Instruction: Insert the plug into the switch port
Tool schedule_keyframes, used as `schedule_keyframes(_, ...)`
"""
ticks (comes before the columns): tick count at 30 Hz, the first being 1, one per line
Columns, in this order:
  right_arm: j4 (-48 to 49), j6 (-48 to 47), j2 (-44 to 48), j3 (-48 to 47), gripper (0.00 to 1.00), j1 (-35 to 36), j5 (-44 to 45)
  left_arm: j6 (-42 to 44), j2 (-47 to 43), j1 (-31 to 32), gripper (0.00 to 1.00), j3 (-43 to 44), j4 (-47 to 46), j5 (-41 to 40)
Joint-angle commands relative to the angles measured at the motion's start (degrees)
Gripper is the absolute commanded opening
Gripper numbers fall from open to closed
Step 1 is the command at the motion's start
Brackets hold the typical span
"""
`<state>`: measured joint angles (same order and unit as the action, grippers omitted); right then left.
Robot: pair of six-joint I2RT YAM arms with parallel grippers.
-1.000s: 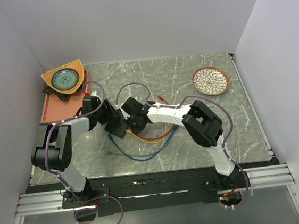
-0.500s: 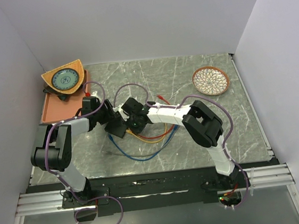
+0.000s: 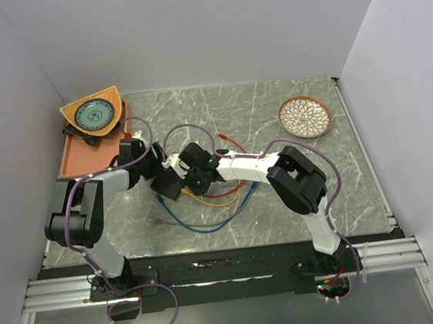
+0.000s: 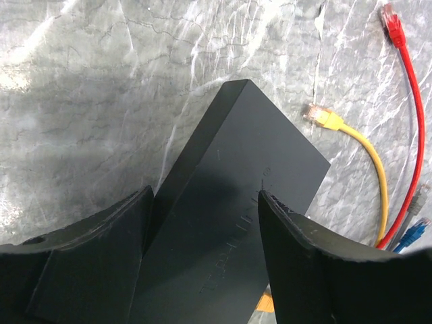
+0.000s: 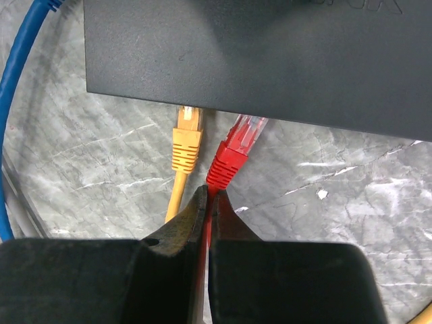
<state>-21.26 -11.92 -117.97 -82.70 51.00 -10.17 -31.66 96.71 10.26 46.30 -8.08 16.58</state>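
The right tool [image 5: 208, 202] pinches red cable [image 5: 205, 236] behind plug [image 5: 233, 152], seemingly at switch [image 5: 270, 54] edge; left tool [image 4: 204, 196] straddles it, grip unclear.

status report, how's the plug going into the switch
Right end effector shut on red cable behind red plug. Plug tip at switch box edge, not fully in. Left end effector straddles box, grip unclear. Yellow plug alongside.

Switch box [image 4: 229, 196]: matt black, smooth, plastic-looking; faint embossed lettering on top face.
Tabletop [image 4: 101, 81]: grey marble pattern, polished, glare patches.
Red plug [image 5: 236, 152]: opaque rubbery-looking boot, clear plastic tip.
Yellow plug [image 5: 185, 138]: same build.
Blue cable [image 5: 17, 81]: smooth jacket, slight sheen.
Left gripper fingers [image 4: 304, 270]: black, matt, finely grainy.
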Motion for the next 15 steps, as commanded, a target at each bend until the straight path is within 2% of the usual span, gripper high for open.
schedule_keyframes(1, 6.41, -3.63, 2.40, -1.59, 0.00, 0.41, -0.37, 0.90, 0.94, 1.60, 0.69, 0.72, 3.95, 3.02)
schedule_keyframes(15, 6.14, -8.73, 2.83, -3.17, 0.00, -0.03, -1.25, 3.36, 0.41, 1.43, 0.70, -0.25, 1.22, 2.93)
